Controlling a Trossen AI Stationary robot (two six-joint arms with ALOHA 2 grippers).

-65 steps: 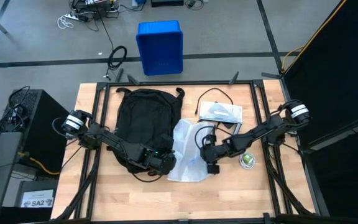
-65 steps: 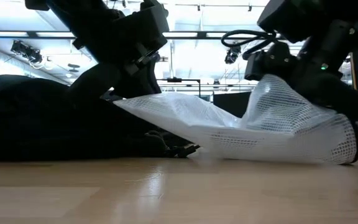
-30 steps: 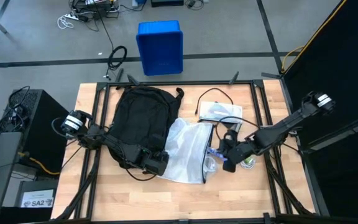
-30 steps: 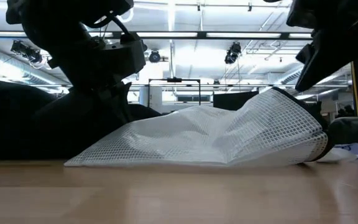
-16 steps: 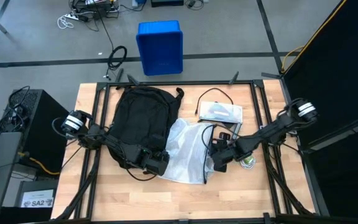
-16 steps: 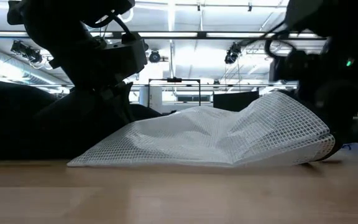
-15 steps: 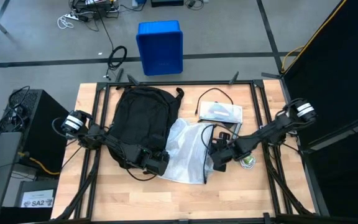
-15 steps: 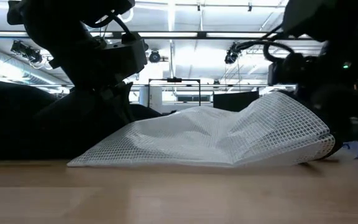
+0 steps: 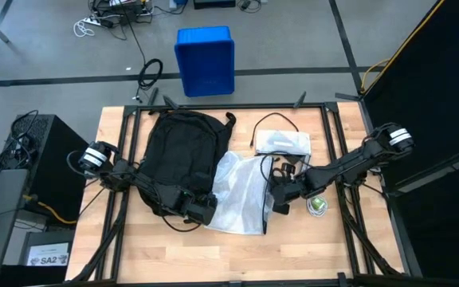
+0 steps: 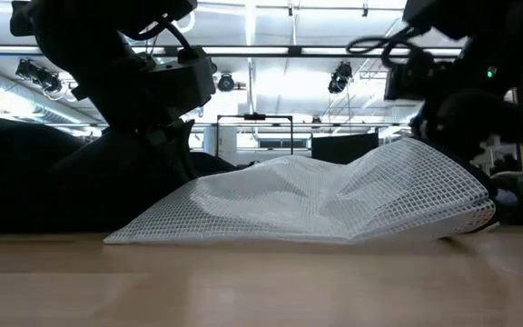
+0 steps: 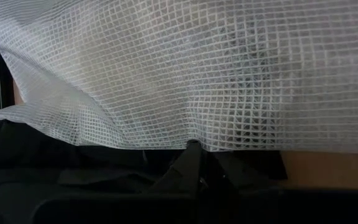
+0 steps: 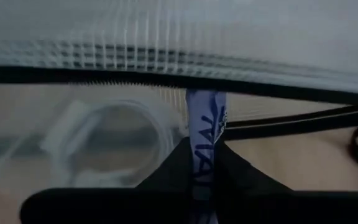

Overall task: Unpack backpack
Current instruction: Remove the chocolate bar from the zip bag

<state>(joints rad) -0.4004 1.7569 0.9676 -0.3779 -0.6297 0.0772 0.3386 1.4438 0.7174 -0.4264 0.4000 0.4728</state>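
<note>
Backpack (image 9: 180, 158) flat on desk (image 9: 309, 239), left side; my left fingers (image 9: 204, 209) shut on the white mesh pouch's edge. Right fingers (image 12: 202, 163) pinched on blue strap (image 12: 205, 134) at mesh pouch (image 9: 241, 191) zipper. Risk: thin strap slips, pouch drags backpack.

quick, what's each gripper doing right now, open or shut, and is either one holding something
Left gripper: shut, on the white mesh pouch's edge, beside the backpack.
Right gripper: shut on the blue strap at the mesh pouch's edge.
</note>
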